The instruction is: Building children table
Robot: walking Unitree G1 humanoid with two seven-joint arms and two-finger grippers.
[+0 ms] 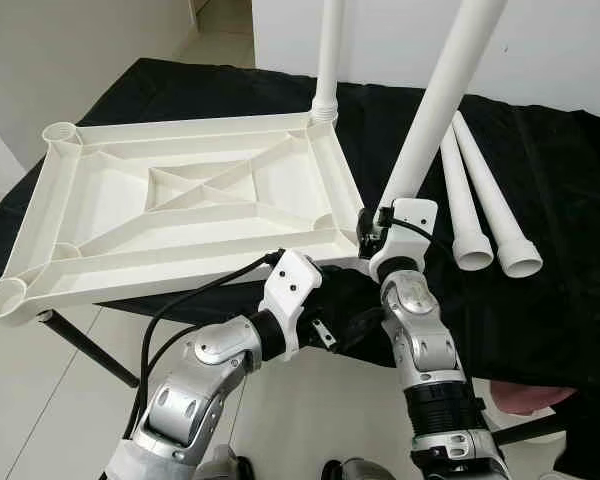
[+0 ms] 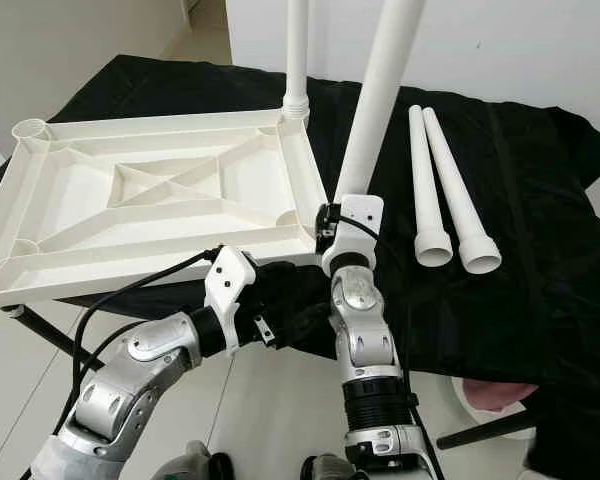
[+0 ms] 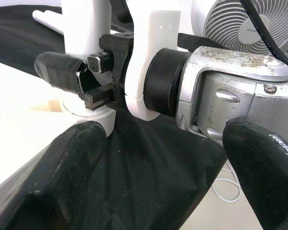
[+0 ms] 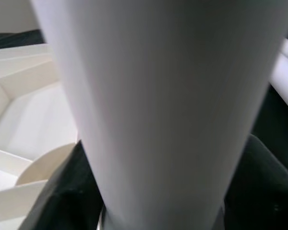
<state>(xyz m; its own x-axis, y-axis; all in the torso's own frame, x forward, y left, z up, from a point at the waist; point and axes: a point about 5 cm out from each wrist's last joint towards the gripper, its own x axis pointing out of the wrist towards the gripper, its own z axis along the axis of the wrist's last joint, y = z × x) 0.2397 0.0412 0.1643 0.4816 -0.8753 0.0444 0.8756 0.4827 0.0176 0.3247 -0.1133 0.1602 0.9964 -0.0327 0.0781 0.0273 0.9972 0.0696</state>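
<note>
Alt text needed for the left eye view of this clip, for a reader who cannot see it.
The right gripper holds a white table leg upright at the near right corner of an upturned white tabletop lying on a black cloth. One leg already stands in the far right corner, two spare legs lie on the cloth, and the left gripper sits below the tabletop's near edge.

Head downward; wrists close on leg (image 4: 153, 105)
</note>
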